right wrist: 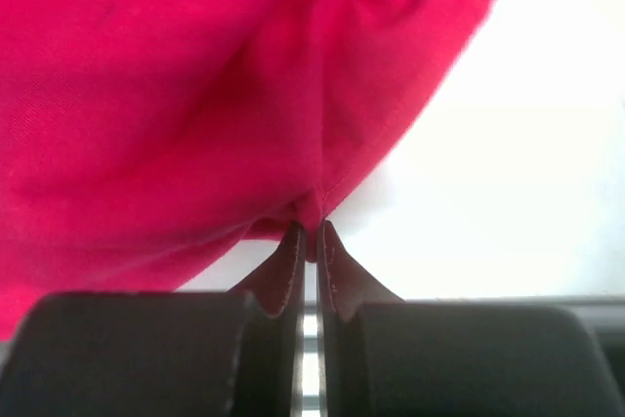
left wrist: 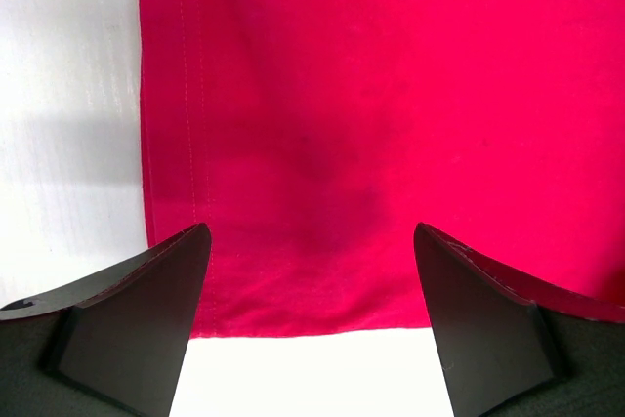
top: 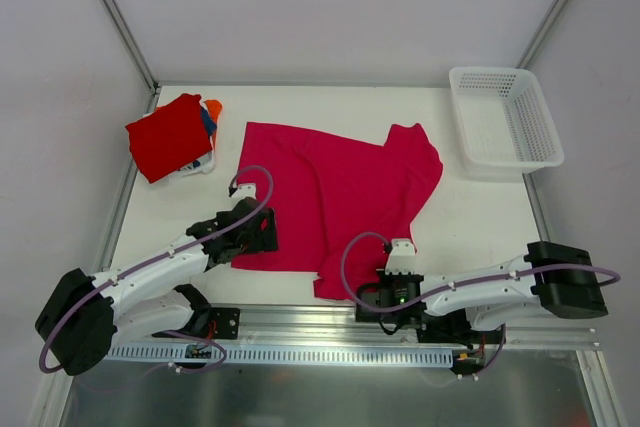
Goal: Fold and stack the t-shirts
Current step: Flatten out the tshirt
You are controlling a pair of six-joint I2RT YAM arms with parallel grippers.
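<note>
A magenta-pink t-shirt point(top: 330, 197) lies spread across the middle of the table, partly folded. My left gripper point(top: 262, 232) hangs open over its near left hem point(left wrist: 312, 241), fingers apart on both sides of the cloth edge with nothing gripped. My right gripper point(top: 400, 259) is shut on the shirt's near right corner point(right wrist: 311, 227), the cloth pinched between its tips. At the back left sits a stack of folded t-shirts with a red one point(top: 170, 135) on top and orange, blue and white edges point(top: 210, 117) showing under it.
A white plastic mesh basket point(top: 505, 119) stands at the back right corner. A metal rail point(top: 320, 332) runs along the near edge by the arm bases. Frame posts rise at the back corners.
</note>
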